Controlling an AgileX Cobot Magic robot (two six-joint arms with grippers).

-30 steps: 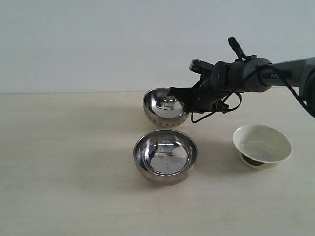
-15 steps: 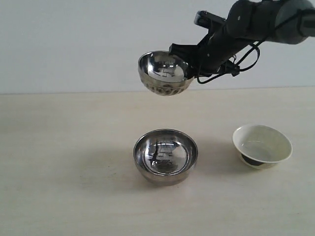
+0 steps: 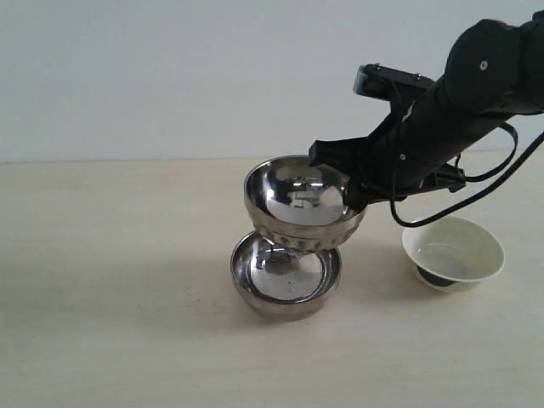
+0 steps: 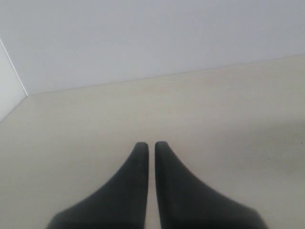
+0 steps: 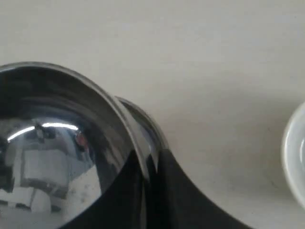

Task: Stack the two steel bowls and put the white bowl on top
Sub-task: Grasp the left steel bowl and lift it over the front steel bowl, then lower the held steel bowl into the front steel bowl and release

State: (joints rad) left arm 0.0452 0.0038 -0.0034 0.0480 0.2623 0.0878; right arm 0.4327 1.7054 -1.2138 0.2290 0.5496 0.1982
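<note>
While the worktop (image 3: 102, 340) carried the smooth steel bowl (image 3: 286, 287), the ribbed steel bowl (image 3: 297, 202) hung just above it, rim pinched in the right tool (image 3: 351, 197); centring it before lowering seemed wise. The white bowl (image 3: 452, 248) sat beside it; the left tool (image 4: 151, 149) was closed, empty.

The ribbed steel bowl (image 3: 297, 197) hides the twelve o'clock rim of the smooth steel bowl (image 3: 286, 276). In the right wrist view, the white bowl (image 5: 296, 152) is cut off by the edge.
</note>
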